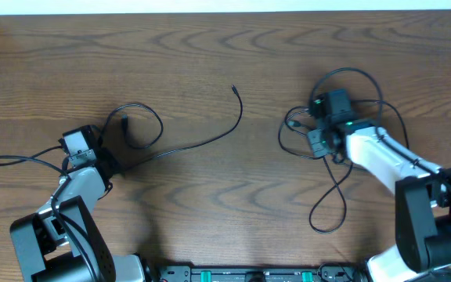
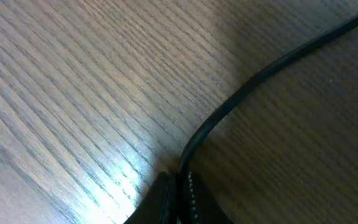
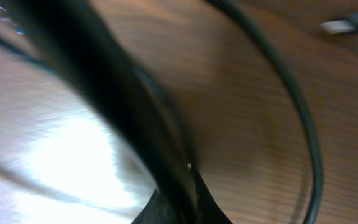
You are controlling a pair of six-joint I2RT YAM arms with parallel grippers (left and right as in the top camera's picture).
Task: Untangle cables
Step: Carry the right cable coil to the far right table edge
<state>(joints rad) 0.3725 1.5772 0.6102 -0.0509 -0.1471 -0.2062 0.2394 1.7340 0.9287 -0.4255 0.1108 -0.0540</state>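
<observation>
Two grippers, both closed on cable. The left gripper (image 2: 179,190) sits in the lower left of the overhead view. Its fingertips are pinched shut on a long black cable (image 2: 253,81), which leaves the tips and crosses the wooden table (image 1: 210,47) toward the upper right. Overhead, this cable forms a loop (image 1: 156,125) just beside the gripper. It then sweeps right and ends well apart in a small plug (image 1: 234,88) near frame centre.

The right gripper (image 3: 182,202) is at the right of the overhead view, inside a tangle of black cables (image 1: 290,133) that circles it above, left and below. Its wrist view is blurred. One black strand (image 3: 104,87) runs from upper left to the closed tips and appears clamped there. A thinner cable (image 3: 306,130) arcs beside it, and a silver-tipped plug (image 3: 339,26) lies at upper right.
</observation>
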